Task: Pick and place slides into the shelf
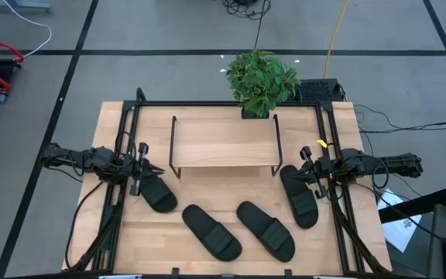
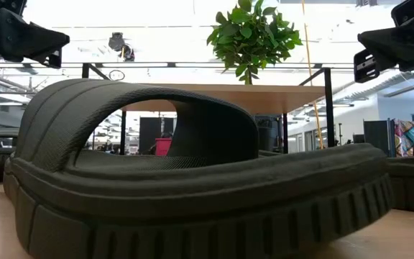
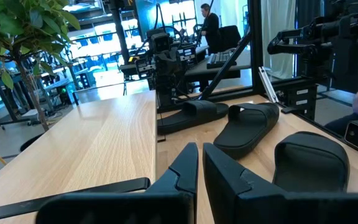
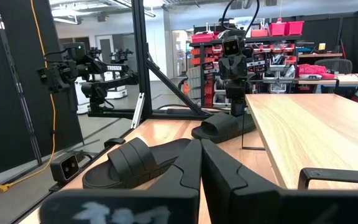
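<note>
Taking the shelf [image 1: 224, 143] as the landmark, a low rack with a pale plank top on thin black wire legs, set toward the back middle of the table [image 1: 114, 124].

Left of the shelf, off its left legs: left gripper [image 1: 150, 170], fingers pinched together on nothing, tips pointing toward the shelf's left front leg, raised off the table in the low view. Just under and in front of those tips: first black slide [image 1: 159, 193], lying flat on the table, angled away from the shelf's left front corner.

In front of the shelf, nearer the table's front edge: two more slides side by side, one [image 1: 211, 231] below the shelf's left half, the other [image 1: 265, 230] below its right half, both flat, both slanted the same way, apart from each other and from the shelf.

Behind the shelf, near its back right part: potted plant [image 1: 262, 80].

Right of the shelf, by its right front leg: fourth slide [image 1: 299, 195], flat on the table. Over its outer edge: right gripper [image 1: 308, 168], fingers clenched shut with nothing between them, tips aimed toward the shelf.

On the shelf top: bare wood only.
</note>
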`<action>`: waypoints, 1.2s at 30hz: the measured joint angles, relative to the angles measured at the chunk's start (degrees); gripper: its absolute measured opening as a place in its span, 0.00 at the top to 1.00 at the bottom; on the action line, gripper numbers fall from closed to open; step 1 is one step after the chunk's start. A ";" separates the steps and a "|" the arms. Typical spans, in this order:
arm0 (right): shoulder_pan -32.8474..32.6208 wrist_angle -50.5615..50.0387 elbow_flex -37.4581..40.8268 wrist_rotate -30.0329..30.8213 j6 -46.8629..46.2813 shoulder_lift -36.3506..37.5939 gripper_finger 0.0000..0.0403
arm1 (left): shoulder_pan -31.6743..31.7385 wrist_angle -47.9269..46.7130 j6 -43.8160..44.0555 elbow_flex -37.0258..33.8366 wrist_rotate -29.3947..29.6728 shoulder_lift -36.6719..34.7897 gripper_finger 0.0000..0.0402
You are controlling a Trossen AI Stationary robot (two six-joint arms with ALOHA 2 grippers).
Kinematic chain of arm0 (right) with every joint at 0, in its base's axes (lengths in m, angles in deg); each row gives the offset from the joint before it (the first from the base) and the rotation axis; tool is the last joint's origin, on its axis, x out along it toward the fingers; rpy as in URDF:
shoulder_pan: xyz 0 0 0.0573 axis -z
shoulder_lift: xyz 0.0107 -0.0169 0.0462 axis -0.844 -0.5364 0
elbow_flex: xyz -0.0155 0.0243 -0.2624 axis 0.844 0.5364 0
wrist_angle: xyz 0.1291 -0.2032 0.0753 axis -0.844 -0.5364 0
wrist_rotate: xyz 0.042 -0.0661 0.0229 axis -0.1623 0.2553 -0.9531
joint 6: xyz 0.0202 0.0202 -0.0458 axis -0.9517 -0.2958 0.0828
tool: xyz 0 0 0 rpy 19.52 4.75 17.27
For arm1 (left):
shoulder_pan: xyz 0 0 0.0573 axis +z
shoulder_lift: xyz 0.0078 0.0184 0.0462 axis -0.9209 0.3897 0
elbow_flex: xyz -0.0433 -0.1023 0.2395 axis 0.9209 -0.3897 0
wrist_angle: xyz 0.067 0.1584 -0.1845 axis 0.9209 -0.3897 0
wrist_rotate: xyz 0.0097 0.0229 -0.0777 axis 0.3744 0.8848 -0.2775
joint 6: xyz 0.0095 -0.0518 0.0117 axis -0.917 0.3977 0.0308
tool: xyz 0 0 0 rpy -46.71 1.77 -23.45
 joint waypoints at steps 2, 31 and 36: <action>0.01 0.01 0.00 0.01 -0.02 -0.02 1.00 | 0.02 0.00 0.00 -0.02 0.00 -0.02 0.94; -0.01 0.00 0.00 0.00 0.00 0.00 1.00 | 0.01 0.01 0.00 -0.02 0.00 0.00 0.94; -0.02 0.02 -0.01 0.00 1.99 -0.01 1.00 | 0.00 0.08 -0.23 -0.01 0.00 -0.01 0.94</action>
